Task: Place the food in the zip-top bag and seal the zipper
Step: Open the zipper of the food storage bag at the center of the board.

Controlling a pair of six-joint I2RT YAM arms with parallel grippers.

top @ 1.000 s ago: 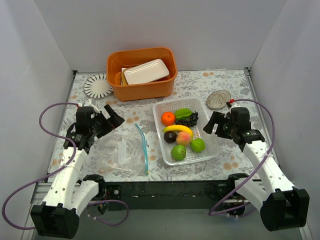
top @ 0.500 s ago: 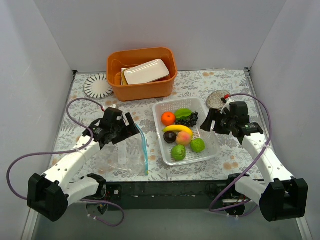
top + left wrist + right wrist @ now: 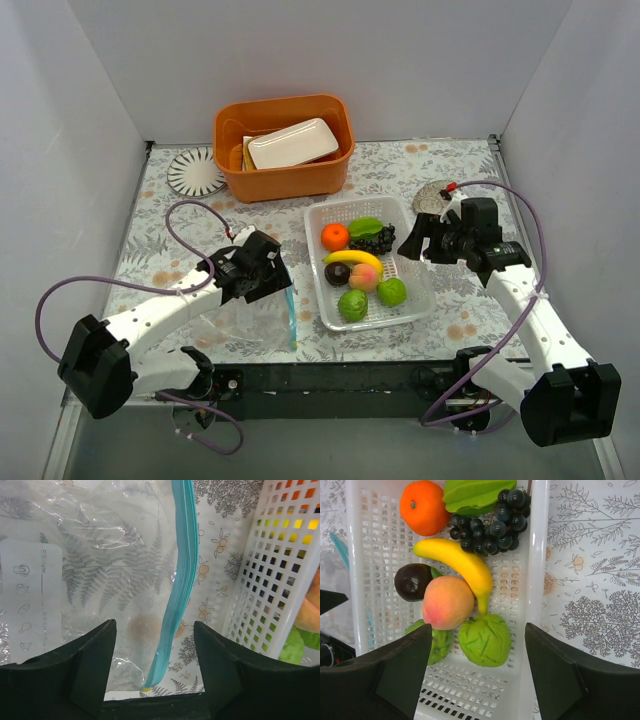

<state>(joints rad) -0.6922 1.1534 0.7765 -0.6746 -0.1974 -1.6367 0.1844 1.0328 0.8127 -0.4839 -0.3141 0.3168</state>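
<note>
Shifted right since a second ago: left end effector (image 3: 265, 272), from the left side of the worktop (image 3: 470, 325) to the zip-top bag (image 3: 238, 318), fingers narrowing yet apart and empty. Edged left over the white basket (image 3: 423, 300): right end effector (image 3: 418, 243), spread wide, holding nothing. Suggests a pinch on the bag's mouth ahead of loading; no food bagged so far. From the left wrist, shows the zipper (image 3: 182, 580) running between the fingers, unclamped, basket just right of it. From the right wrist, shows orange (image 3: 424, 507), grapes (image 3: 490, 525), banana (image 3: 460, 565), peach (image 3: 447, 602), plum (image 3: 412, 581) and cabbages (image 3: 485, 639), all in the basket; from above, merely a teal line beside the arm.
</note>
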